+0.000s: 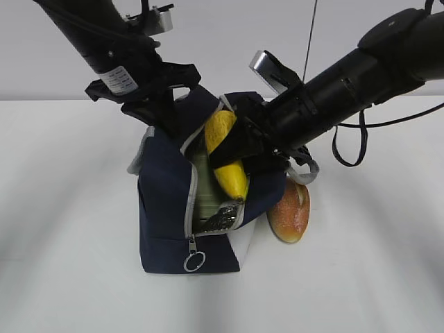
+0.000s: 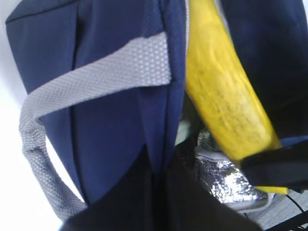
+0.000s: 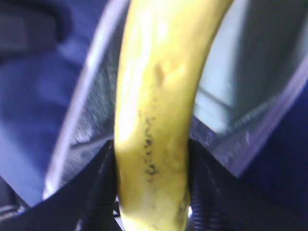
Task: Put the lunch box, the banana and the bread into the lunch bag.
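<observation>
White counter [image 1: 69, 277]. Right pincer [image 1: 239, 154] clamps banana [image 1: 225, 151], long axis steep, lower end toward the camera, in lunch bag [image 1: 166, 229] mouth. Left pincer [image 1: 163, 114] pinches bag's edge. Bread [image 1: 290, 211] beside bag.

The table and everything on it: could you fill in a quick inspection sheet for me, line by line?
Surface: white table, bare where visible.
Job's things: lunch bag upright, unzipped; banana partly inside the opening; lunch box inside; bread outside, against the bag.
Clutter: nothing seen.
Grippers: right gripper shut on the banana; left gripper shut on the bag's upper edge.
Cables: black cable loops under the right arm.
Surroundings: plain pale wall.
</observation>
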Tool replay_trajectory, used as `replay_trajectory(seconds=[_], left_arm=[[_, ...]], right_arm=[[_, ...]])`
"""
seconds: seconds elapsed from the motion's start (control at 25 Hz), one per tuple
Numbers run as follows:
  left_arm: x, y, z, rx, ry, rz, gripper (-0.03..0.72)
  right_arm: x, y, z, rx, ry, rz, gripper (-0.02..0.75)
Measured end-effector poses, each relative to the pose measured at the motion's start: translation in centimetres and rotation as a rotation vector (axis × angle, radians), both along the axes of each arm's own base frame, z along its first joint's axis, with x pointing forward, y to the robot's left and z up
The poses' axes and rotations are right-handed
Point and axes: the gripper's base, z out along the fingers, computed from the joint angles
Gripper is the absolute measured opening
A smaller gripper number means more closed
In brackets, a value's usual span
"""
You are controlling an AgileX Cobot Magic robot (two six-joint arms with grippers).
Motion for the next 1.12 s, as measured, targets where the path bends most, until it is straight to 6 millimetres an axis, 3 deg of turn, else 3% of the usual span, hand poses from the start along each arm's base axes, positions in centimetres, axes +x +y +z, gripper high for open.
replay_trajectory(seconds=[0.8, 0.88, 1.12], left_arm=[[0.0, -0.4, 0.2, -0.051, 0.001, 0.013, 0.000], [0.0, -0.4, 0.4, -0.055, -0.007, 0.015, 0.000], [-0.1, -0.3, 1.2, -0.066, -0.039, 0.020, 0.000]], right_arm=[[0.6, 0.2, 0.4, 0.043, 0.008, -0.090, 0.319], [0.6, 0.2, 0.2, 0.034, 0.010, -0.087, 0.349], [0.4, 0.3, -0.2, 0.037, 0.044, -0.061, 0.533]])
